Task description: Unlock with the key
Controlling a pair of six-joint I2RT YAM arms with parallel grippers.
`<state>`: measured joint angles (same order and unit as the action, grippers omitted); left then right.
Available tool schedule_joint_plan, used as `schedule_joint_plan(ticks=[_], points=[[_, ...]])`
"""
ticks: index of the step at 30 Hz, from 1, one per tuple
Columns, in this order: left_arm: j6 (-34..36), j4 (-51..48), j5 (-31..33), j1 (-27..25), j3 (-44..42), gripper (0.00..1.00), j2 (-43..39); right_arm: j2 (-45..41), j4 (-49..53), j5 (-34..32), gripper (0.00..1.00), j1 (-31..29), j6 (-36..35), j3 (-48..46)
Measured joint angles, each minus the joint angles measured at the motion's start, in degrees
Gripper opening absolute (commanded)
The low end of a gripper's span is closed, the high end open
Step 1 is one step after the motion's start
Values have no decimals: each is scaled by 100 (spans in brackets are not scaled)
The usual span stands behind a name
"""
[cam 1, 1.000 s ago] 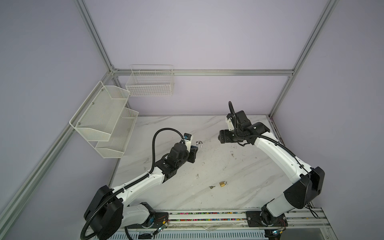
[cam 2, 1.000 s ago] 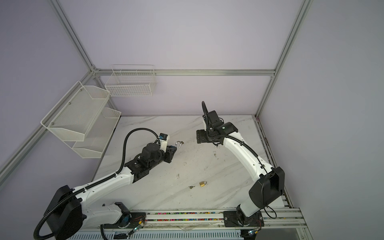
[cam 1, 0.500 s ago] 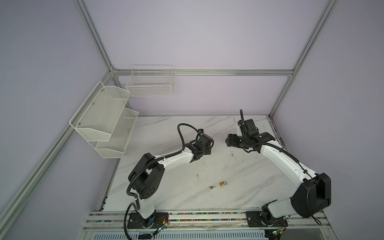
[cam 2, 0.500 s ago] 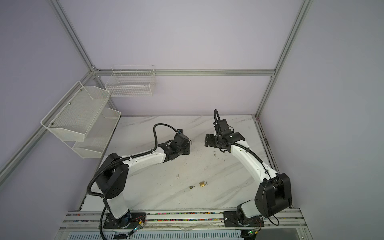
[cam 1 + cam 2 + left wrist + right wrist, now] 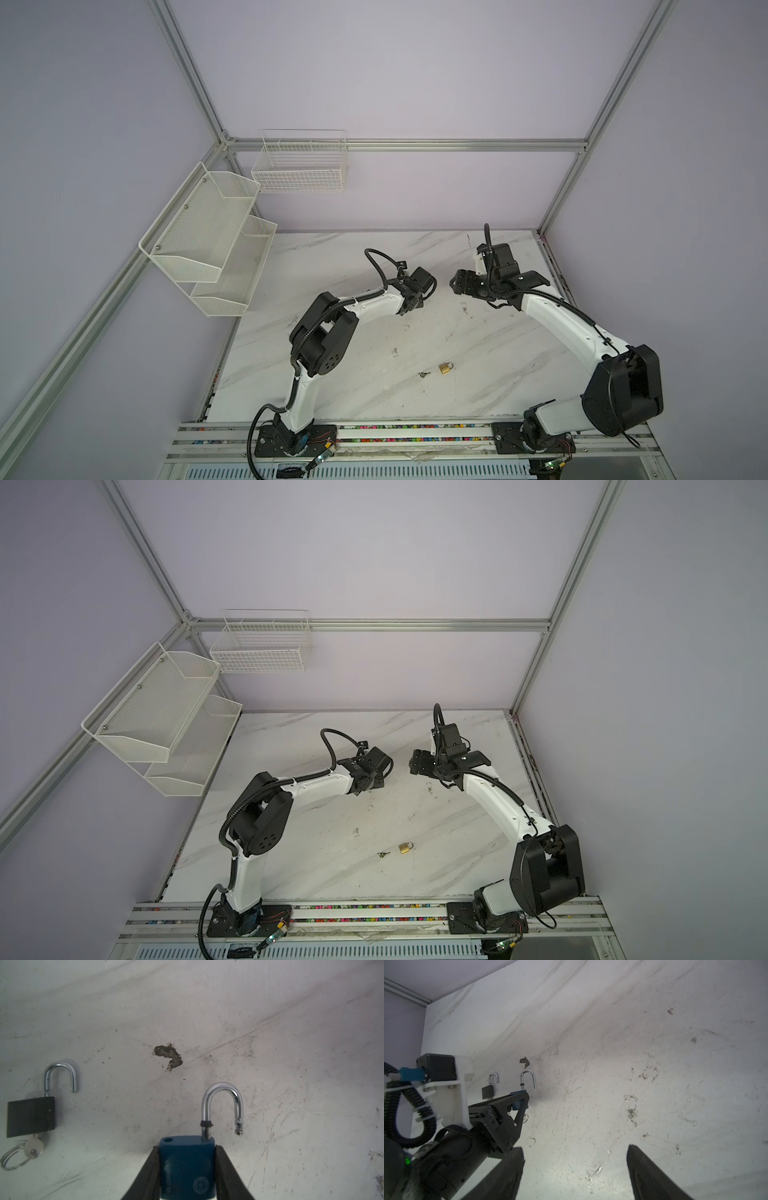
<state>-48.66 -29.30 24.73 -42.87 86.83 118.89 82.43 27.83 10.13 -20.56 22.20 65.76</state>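
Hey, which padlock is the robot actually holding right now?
The blue padlock, clamped in the left gripper; the black padlock and the small brass padlock lie loose on the table.

— How is the left arm (image 5: 368, 305) posed?
— It is folded at a raised elbow. The forearm is stretched toward the middle, and the wrist is bent downward.
— And the left gripper (image 5: 186, 1148)?
— Its jaws are pressed against both flanks of a blue lock (image 5: 187, 1165), which is held by its body with the shackle pointing away from the wrist.
— The right arm (image 5: 557, 320)?
— It is extended from its base in a long sweep inward, with the wrist turned toward the left gripper.
— The right gripper (image 5: 574, 1148)?
— Its jaws are spread wide and nothing is held between them. It is set facing the left gripper across a gap, without contact.
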Motion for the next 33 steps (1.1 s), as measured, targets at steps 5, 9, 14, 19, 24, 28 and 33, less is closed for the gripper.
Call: schedule_joint_plan(ticks=[5, 9, 14, 19, 24, 28, 33], points=[[-271, -208, 11, 55, 72, 0, 203, 0, -22, 0, 81, 0, -50, -81], [-415, -369, 17, 81, 72, 0, 291, 0, -68, 39, 81, 0, -59, -92], [-614, -560, 37, 85, 114, 0, 315, -2, -184, 109, 81, 0, -42, -142], [-804, -667, 81, 85, 122, 6, 315, -4, -319, 212, 81, 0, 31, -267], [-1014, -896, 118, 85, 214, 13, 350, -4, -350, 280, 81, 0, 101, -332], [-1189, -1047, 157, 85, 319, 20, 411, -28, -398, 297, 81, 0, 164, -334], [-1338, -1163, 175, 85, 411, 24, 466, -127, -501, 343, 81, 0, 221, -352]])
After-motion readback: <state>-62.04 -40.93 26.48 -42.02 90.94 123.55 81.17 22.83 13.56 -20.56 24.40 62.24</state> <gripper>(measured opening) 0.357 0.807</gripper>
